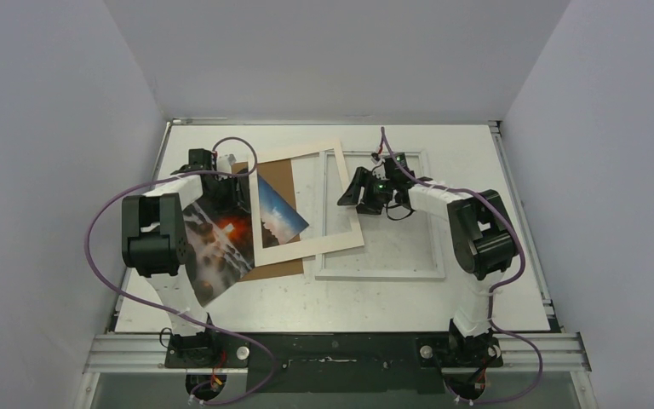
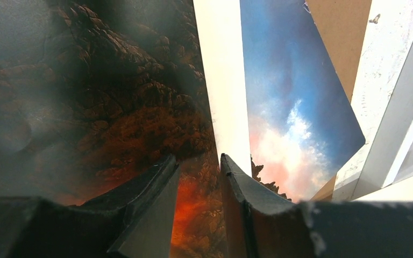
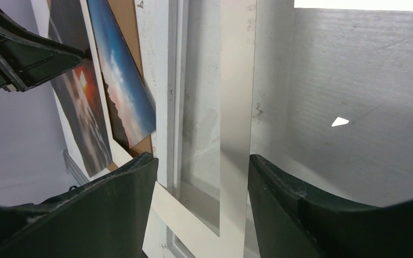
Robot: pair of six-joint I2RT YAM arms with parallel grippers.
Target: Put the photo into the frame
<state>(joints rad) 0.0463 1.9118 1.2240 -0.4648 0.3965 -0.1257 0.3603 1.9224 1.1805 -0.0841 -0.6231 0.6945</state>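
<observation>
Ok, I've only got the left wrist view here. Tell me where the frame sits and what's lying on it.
Observer: The frame lies flat, right of centre. The cream mat sits skewed, with its right side across the frame's left part.
Operator: Now give me the right arm.
Observer: The right gripper hovers above the mat's right strip, fingers apart, nothing between them.
Operator: Describe the photo's outer end.
Observer: The photo runs out from under the mat's left strip. Its dark end reaches past the brown board toward the near-left.
</observation>
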